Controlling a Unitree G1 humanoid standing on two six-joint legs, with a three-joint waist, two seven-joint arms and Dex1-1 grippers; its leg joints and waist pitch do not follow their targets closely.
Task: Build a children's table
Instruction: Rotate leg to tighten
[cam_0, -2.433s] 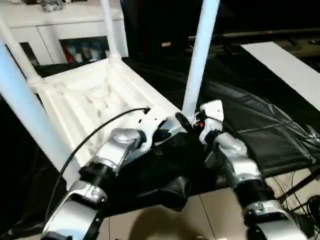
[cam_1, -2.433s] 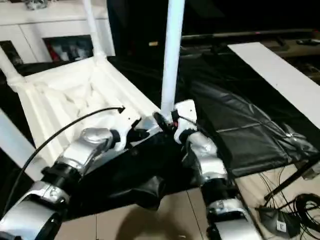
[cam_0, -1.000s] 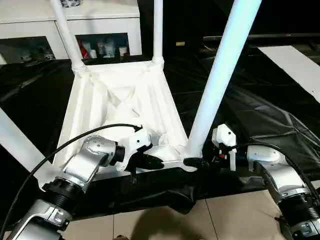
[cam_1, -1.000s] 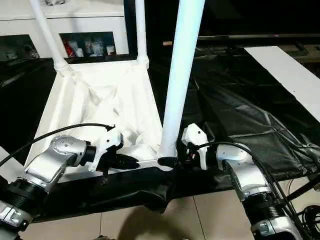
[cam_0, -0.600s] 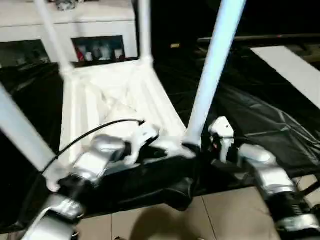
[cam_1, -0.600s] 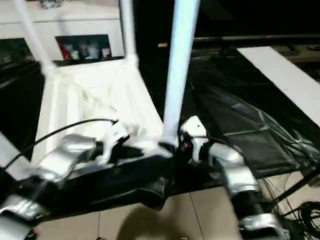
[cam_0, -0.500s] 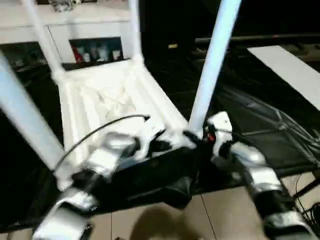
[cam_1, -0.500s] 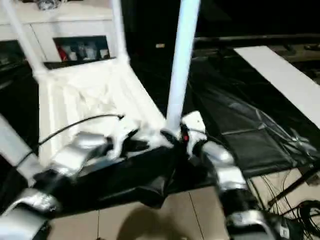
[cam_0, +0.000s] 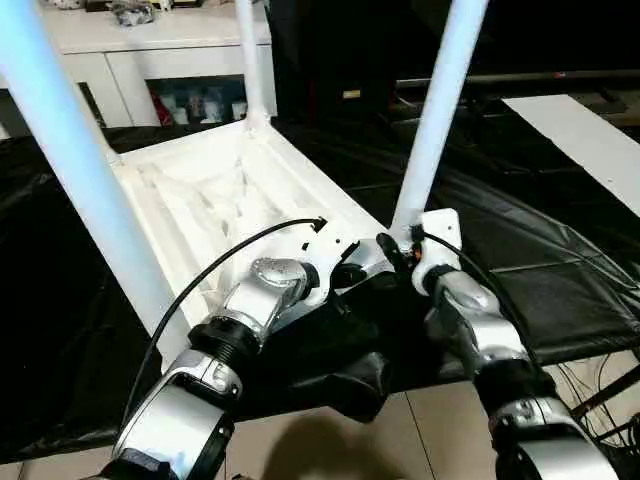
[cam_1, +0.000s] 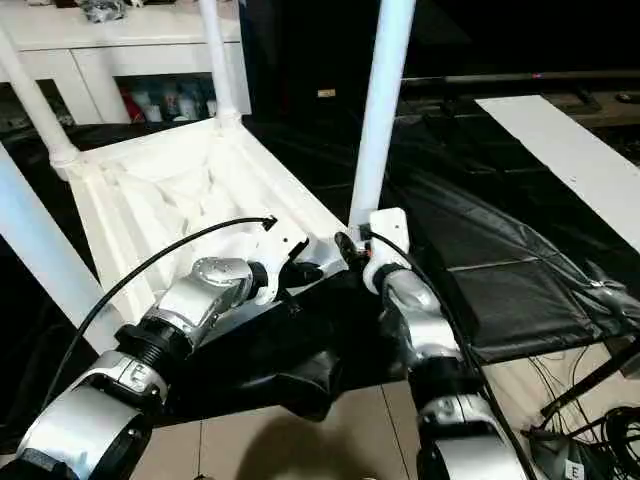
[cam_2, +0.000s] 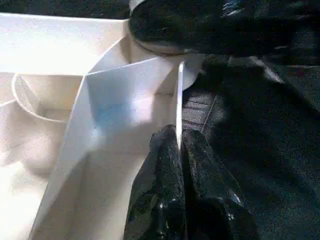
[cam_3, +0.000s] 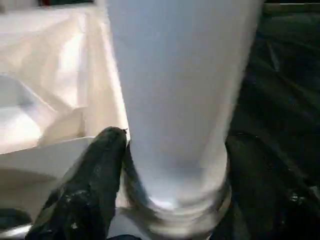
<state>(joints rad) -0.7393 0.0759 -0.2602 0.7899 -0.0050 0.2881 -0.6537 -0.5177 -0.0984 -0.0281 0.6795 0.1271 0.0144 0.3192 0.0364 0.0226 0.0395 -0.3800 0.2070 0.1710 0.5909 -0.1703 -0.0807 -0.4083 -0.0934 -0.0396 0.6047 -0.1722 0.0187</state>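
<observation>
All four legs stand in the upturned tabletop (cam_0: 215, 190) on the black-draped bench, so assembly looks nearly finished: left gripper (cam_2: 179, 145) pinches its near rim, right gripper (cam_3: 170, 165) clasps the near-right leg (cam_0: 432, 130).

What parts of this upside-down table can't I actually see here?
- Leg tops: cut off by the head views' upper edge.
- Near-left corner socket: hidden behind the left arm.
- Tabletop upper face: turned down onto the black sheet.
- Cabinet contents: too small to identify.
</observation>
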